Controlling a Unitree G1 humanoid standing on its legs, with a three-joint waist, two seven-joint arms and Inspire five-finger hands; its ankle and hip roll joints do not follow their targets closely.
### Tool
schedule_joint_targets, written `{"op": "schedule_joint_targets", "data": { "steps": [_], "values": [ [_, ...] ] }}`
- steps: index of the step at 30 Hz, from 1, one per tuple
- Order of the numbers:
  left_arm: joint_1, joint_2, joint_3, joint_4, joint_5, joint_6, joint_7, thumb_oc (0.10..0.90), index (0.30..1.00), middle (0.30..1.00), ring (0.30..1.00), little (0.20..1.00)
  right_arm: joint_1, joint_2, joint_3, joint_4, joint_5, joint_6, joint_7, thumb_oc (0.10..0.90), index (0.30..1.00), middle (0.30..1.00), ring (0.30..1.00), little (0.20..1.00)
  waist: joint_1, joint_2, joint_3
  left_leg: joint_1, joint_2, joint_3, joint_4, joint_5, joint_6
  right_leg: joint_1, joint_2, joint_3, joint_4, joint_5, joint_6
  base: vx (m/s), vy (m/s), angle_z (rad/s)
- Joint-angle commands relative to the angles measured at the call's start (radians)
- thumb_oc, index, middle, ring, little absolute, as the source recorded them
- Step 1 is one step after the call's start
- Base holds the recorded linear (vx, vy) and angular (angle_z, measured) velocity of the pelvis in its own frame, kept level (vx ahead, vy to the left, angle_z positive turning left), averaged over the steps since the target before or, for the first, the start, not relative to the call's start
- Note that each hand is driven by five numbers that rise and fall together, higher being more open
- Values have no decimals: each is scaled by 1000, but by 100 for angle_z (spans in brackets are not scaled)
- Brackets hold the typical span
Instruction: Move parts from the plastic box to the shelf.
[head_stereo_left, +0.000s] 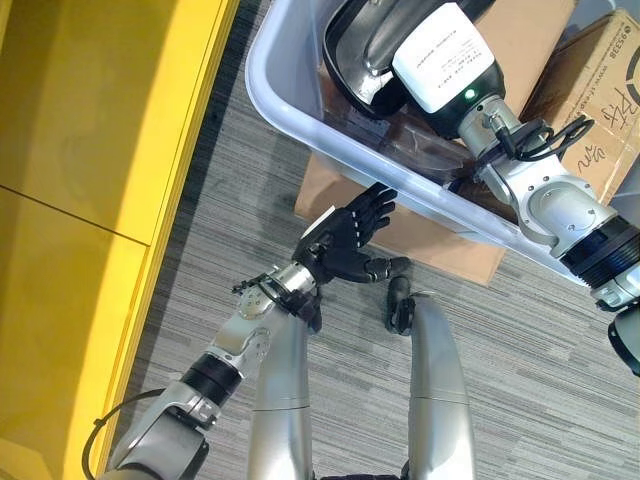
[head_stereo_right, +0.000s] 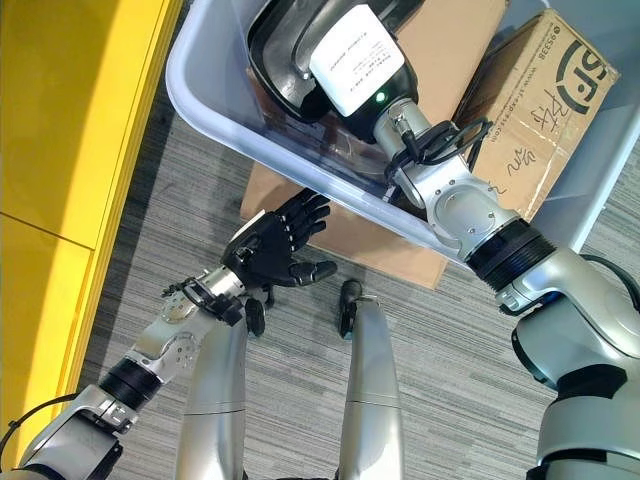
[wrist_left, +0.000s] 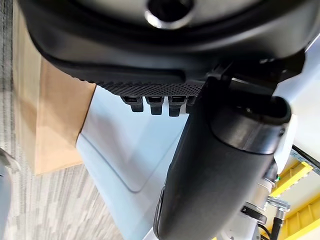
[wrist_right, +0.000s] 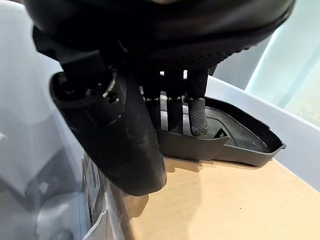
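Observation:
A clear plastic box (head_stereo_left: 290, 110) stands on cardboard above the floor. Inside it lies a black moulded part (wrist_right: 240, 142) on a cardboard liner (wrist_right: 225, 200); the same part (head_stereo_right: 275, 50) leans by the box's left end. My right hand (wrist_right: 125, 140) reaches in, its fingers (wrist_right: 197, 117) hooked over the part's wall with the thumb on the outer side. My left hand (head_stereo_left: 350, 245) hangs open just below the box's outer wall (wrist_left: 135, 150), fingers straight, holding nothing.
A yellow shelf surface (head_stereo_left: 90, 150) runs along the left. A printed cardboard box (head_stereo_right: 540, 90) stands at the right inside the plastic box. Flat cardboard (head_stereo_left: 440, 240) sticks out under the box. Grey carpet (head_stereo_left: 540, 380) lies below.

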Motion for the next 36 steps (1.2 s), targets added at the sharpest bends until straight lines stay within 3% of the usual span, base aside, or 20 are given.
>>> {"op": "schedule_joint_targets", "data": {
  "steps": [1,10,14,23,36],
  "values": [
    [-61,-71,-1,-62,-21,-62,-32,900,1000,1000,1000,1000,-75,-28,-25,20,18,-31,-58,400,300,300,300,300,24,26,-14,93,67,6,-89,-85,-16,35,33,-32,32,-56,-44,0,0,0],
    [-77,-67,0,-65,-25,-52,-41,900,1000,1000,1000,1000,-59,-21,-35,1,65,-73,-123,400,300,300,300,300,16,24,-14,117,71,10,-118,-76,-20,54,38,-29,3,-44,-41,-7,1,0],
    [-72,-71,10,-97,-19,-39,-27,900,1000,1000,1000,1000,5,-3,-113,-94,266,-105,-188,400,300,300,300,300,-2,22,-14,149,79,22,-143,-70,-24,78,46,-20,-25,-34,-38,-23,29,-2],
    [-40,-96,35,-183,20,-8,3,900,1000,1000,1000,1000,140,20,-268,-337,222,-208,-171,400,300,300,300,300,-38,18,-14,237,89,50,-203,-60,-39,154,65,-1,-102,-16,-32,-28,41,-8],
    [-9,-96,42,-299,21,22,45,900,1000,1000,1000,1000,262,9,-370,-531,201,-255,-62,400,300,300,300,300,-84,21,-14,391,94,82,-293,-40,-57,299,75,11,-203,3,-30,-23,51,-6]
  ]
}}
